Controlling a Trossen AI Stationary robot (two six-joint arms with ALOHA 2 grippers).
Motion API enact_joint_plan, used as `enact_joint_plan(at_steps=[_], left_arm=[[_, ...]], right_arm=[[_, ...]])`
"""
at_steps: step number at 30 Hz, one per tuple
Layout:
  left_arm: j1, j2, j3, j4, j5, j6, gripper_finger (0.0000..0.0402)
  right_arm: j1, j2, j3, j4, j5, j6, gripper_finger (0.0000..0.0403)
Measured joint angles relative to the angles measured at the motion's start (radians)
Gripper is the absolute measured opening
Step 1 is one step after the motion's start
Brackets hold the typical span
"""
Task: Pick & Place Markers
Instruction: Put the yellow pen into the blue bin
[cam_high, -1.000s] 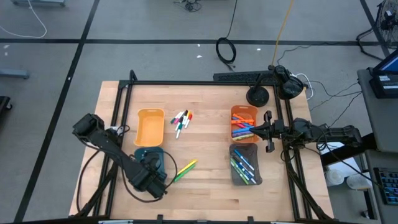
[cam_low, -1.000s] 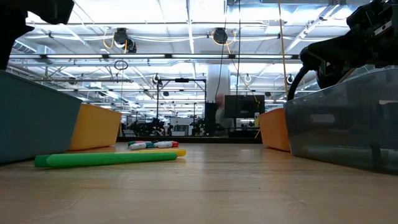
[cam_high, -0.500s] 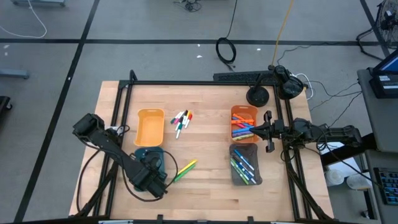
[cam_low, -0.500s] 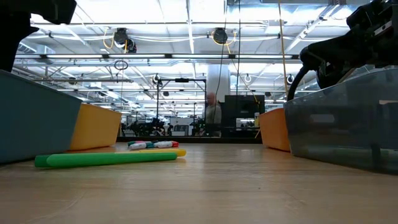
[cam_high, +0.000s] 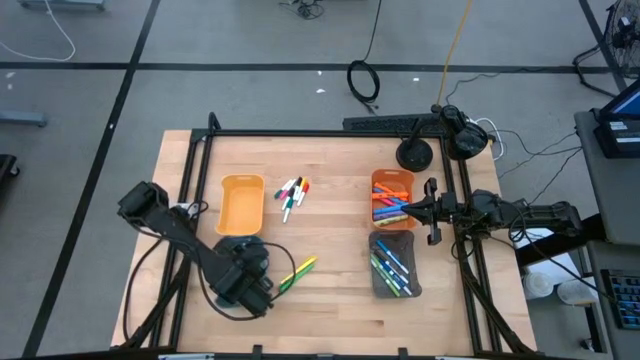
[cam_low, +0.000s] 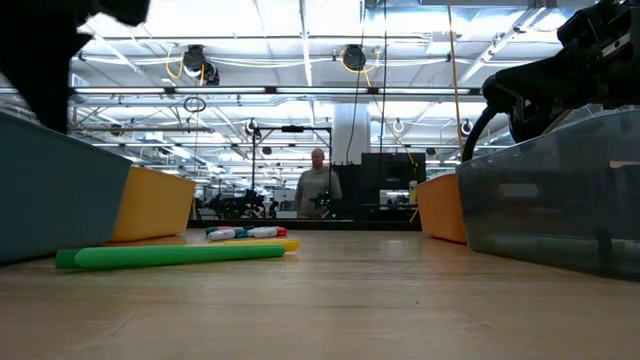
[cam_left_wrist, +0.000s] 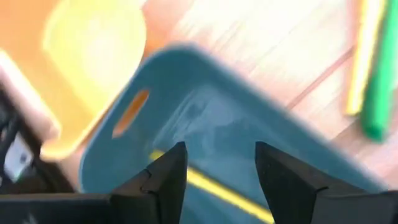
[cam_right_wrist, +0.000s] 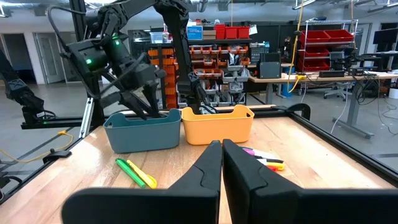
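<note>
Left claw (cam_left_wrist: 217, 171) hangs over the teal tray (cam_left_wrist: 261, 143), fingers apart, empty; a yellow marker (cam_left_wrist: 211, 186) lies inside. Right claw (cam_right_wrist: 222, 152) pinched shut, parked by the orange tray (cam_high: 393, 200). I still see green+yellow highlighters (cam_high: 297, 271) and a thin-pen cluster (cam_high: 292, 194) loose on desk (cam_high: 330, 300). Roughly half sorted, I reckon.

Dark left arm's end effector (cam_left_wrist: 216, 177) is pointing down with fingers spread apart, dark right end effector (cam_right_wrist: 221, 163) is sitting pinched together.
</note>
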Motion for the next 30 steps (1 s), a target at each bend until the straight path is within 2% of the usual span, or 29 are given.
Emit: enact_joint_plan(at_steps=[5, 11, 17, 20, 23, 30], left_arm=[[0.031, -0.001, 0.068, 0.081, -0.101, 0.152, 0.0173], [0.077, -0.001, 0.097, 0.291, -0.202, 0.357, 0.0157], [0.160, 0.002, 0.012, 0.470, -0.139, 0.476, 0.0163], [0.191, 0.002, -0.052, 0.528, -0.086, 0.507, 0.0165], [0.208, 0.002, -0.113, 0.593, -0.079, 0.514, 0.0166], [0.207, 0.003, -0.256, 0.904, 0.001, 0.637, 0.0166]], right_arm=[[0.000, 0.000, 0.000, 0.000, 0.000, 0.000, 0.0004], [0.000, 0.000, 0.000, 0.000, 0.000, 0.000, 0.0004], [0.000, 0.000, 0.000, 0.000, 0.000, 0.000, 0.0004], [0.000, 0.000, 0.000, 0.000, 0.000, 0.000, 0.0004], [0.000, 0.000, 0.000, 0.000, 0.000, 0.000, 0.0004], [0.000, 0.000, 0.000, 0.000, 0.000, 0.000, 0.0004]])
